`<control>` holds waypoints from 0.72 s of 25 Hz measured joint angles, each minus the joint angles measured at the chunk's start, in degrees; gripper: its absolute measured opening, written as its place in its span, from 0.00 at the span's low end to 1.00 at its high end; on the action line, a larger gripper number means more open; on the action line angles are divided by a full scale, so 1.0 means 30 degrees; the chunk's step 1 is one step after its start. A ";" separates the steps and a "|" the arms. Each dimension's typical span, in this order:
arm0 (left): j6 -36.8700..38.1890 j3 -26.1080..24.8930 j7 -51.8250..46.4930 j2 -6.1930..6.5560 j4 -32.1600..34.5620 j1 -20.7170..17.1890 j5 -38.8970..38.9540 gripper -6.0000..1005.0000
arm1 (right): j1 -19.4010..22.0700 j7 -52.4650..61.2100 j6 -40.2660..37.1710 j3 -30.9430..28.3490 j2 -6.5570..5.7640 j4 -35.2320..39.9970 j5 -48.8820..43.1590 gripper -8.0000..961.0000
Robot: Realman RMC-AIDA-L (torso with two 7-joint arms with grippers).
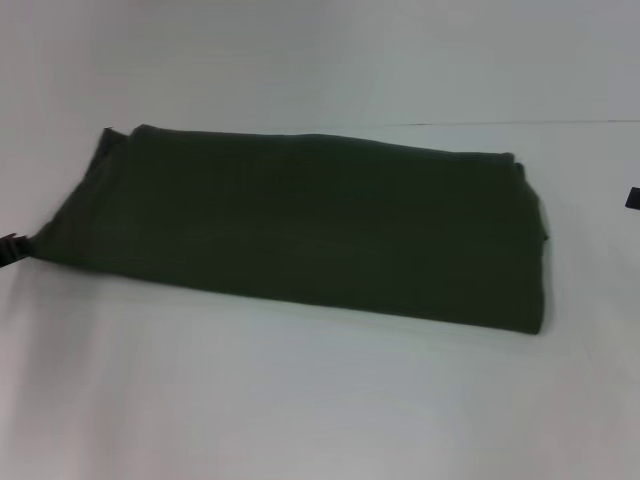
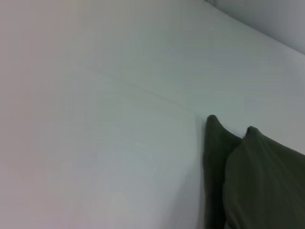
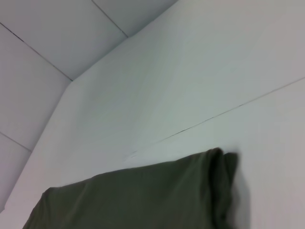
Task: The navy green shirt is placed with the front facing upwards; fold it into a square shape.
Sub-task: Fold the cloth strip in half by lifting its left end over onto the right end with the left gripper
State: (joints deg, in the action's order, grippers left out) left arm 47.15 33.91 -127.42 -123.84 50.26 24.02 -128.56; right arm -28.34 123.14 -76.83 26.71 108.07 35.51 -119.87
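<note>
Folding has brought the navy green shirt (image 1: 300,235) to a long dark band lying flat across the middle of the white table (image 1: 320,400), its lettering hidden and its long axis running left to right. Layered edges show at both short ends. The left gripper (image 1: 8,250) sits at the picture's left edge, touching or just beside the shirt's left end; its claw is nearly shut, most likely holding cloth. The right gripper (image 1: 633,198) is barely visible at the right edge, apart from the shirt's right end, its claw state unreadable.

Judged remaining step: one short end folded over the other to make a square. Recommended practice:
- pinch all layers at both corners of one end
- lift only enough to clear the lower layers
- lay edge on edge, then release, so the stack does not skew
</note>
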 joint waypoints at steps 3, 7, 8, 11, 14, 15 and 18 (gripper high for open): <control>0.0055 -0.0611 -0.0055 -0.0001 0.0383 -0.0424 -0.0004 0.04 | -0.0038 -0.0005 0.0004 0.0002 0.0000 0.0001 0.0000 0.71; 0.0498 -0.1540 -0.0062 -0.0002 0.0903 -0.1012 -0.0120 0.04 | -0.0131 0.0001 0.0005 0.0003 0.0054 0.0000 0.0000 0.71; 0.0660 -0.1648 -0.0062 -0.0006 0.1055 -0.1148 -0.0115 0.04 | -0.0177 0.0005 0.0005 0.0002 0.0063 -0.0001 0.0000 0.71; 0.1362 -0.1782 -0.0063 -0.0060 0.1490 -0.1565 -0.0036 0.04 | -0.0318 0.0012 0.0006 0.0002 0.0096 -0.0022 0.0000 0.71; 0.2439 -0.1782 -0.0047 -0.0116 0.1786 -0.1800 -0.0021 0.05 | -0.0418 0.0027 0.0004 0.0008 0.0106 -0.0028 0.0000 0.71; 0.2809 -0.1781 -0.0028 -0.0146 0.1895 -0.1902 -0.0018 0.05 | -0.0442 0.0026 0.0005 0.0014 0.0109 -0.0029 -0.0001 0.71; 0.3226 -0.1917 -0.0016 -0.0198 0.2101 -0.2070 0.0016 0.05 | -0.0468 0.0000 0.0004 0.0014 0.0103 -0.0030 0.0000 0.71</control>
State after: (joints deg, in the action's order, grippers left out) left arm 56.83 28.16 -127.47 -124.43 56.56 17.82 -128.52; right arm -29.74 123.14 -76.82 26.76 108.38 35.42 -119.87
